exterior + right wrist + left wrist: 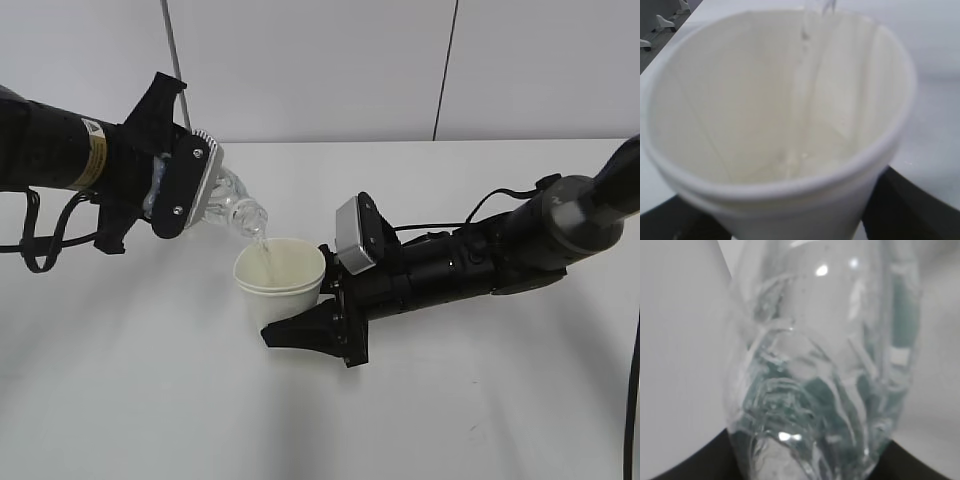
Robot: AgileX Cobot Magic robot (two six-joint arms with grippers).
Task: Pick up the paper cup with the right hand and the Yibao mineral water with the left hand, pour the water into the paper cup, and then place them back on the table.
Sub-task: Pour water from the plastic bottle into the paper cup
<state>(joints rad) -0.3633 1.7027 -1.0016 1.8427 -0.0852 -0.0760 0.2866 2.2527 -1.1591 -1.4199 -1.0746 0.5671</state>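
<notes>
My left gripper (185,185) is shut on the Yibao mineral water bottle (232,208), held in the air and tilted neck-down to the right. Its mouth is just over the rim of the paper cup (280,272), and a thin stream of water runs into the cup. My right gripper (315,315) is shut on the paper cup and holds it upright above the table (150,380). The left wrist view is filled by the clear ribbed bottle (820,385). The right wrist view looks into the cup (780,100), with water falling in and pooling at the bottom.
A grey pole (172,45) stands at the back left and a dark cable (445,60) runs down the back wall. Black cables (40,235) hang under the left arm. A cable (632,400) runs down the right edge.
</notes>
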